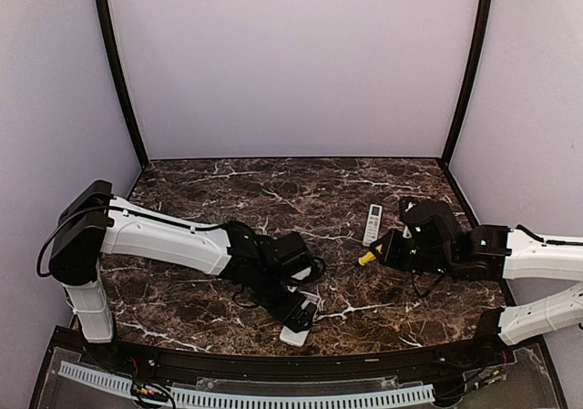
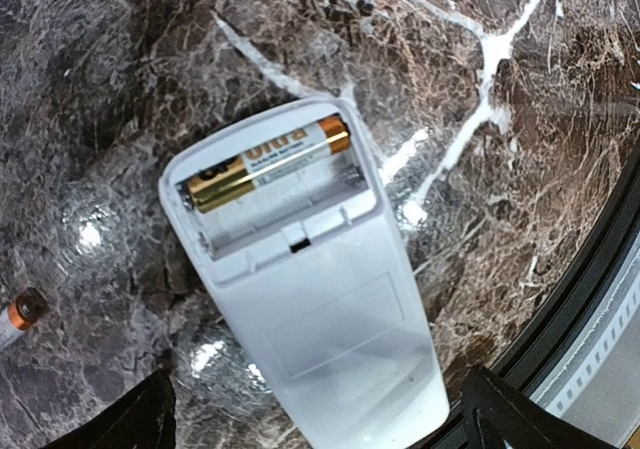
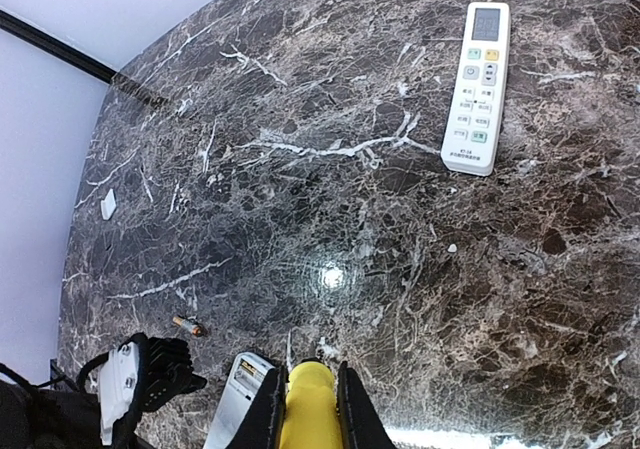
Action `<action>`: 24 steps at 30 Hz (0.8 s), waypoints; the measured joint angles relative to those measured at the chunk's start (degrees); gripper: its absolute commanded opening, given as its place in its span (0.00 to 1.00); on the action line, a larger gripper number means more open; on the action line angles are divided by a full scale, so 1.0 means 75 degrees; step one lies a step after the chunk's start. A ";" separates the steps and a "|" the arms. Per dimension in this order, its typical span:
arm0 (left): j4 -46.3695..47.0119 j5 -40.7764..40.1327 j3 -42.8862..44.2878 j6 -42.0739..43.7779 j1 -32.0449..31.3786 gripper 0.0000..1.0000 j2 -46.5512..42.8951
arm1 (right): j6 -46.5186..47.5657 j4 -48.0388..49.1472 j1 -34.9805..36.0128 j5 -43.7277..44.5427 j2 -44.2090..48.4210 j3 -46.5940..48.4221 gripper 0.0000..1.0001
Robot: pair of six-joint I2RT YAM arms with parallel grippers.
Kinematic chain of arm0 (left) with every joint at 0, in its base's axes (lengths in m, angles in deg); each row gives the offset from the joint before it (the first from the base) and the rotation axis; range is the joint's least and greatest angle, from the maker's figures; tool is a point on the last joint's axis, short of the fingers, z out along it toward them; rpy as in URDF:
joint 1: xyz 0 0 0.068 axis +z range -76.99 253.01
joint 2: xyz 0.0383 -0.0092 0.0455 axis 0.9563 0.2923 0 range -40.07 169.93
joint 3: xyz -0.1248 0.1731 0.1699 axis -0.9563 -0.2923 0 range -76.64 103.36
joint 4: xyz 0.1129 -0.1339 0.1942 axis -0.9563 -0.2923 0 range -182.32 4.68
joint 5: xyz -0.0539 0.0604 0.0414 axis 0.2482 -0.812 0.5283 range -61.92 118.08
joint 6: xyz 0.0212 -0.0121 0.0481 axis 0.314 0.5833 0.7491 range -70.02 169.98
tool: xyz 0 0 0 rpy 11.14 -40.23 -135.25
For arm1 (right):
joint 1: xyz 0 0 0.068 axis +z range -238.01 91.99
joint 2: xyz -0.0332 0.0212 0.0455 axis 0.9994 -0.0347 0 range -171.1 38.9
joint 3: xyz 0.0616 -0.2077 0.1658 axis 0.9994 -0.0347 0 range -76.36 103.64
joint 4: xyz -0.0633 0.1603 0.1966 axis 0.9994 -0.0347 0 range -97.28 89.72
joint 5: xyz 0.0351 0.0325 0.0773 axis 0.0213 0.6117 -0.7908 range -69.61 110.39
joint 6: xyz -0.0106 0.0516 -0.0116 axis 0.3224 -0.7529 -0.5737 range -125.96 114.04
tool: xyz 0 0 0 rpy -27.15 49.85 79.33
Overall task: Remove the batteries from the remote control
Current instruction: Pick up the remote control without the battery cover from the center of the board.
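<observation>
One battery (image 2: pixel 268 161) lies in the open compartment of the face-down remote (image 2: pixel 320 309), and the slot beside it is bare; a second battery (image 2: pixel 22 314) rests loose on the surface (image 2: pixel 520 169) near the remote's side, apparently put down out of the way; the left hand (image 2: pixel 320 424) hovers over the remote's lower end, fingers (image 2: pixel 150 419) spread wide and holding nothing, placed so its camera looks straight into the bay; the right hand (image 3: pixel 308 409) is clamped on the yellow-handled screwdriver (image 3: pixel 310 389) and held off to the side, probably kept ready as a prying tool; another remote (image 3: pixel 478 89) lies face up, well apart; I judge this remote about half unloaded.
</observation>
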 measured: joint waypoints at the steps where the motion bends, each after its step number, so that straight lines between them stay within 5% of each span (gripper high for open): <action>1: -0.0029 -0.0032 0.0044 -0.0128 -0.0058 0.99 0.0000 | 0.0000 0.0000 0.0000 0.0000 -0.0003 0.0003 0.00; 12: -0.0178 -0.0213 0.0361 -0.1128 -0.0635 0.97 0.0251 | 0.0192 0.0201 0.0000 -0.0003 0.0012 0.0000 0.00; 20: -0.0303 -0.0423 0.0595 -0.1212 -0.0764 0.77 0.0545 | 0.0312 0.0425 0.0000 -0.0003 0.0047 -0.0038 0.00; 24: -0.0513 -0.0729 0.0615 -0.1005 -0.0764 0.75 0.0571 | 0.0312 0.0507 0.0000 -0.0003 0.0058 -0.0061 0.00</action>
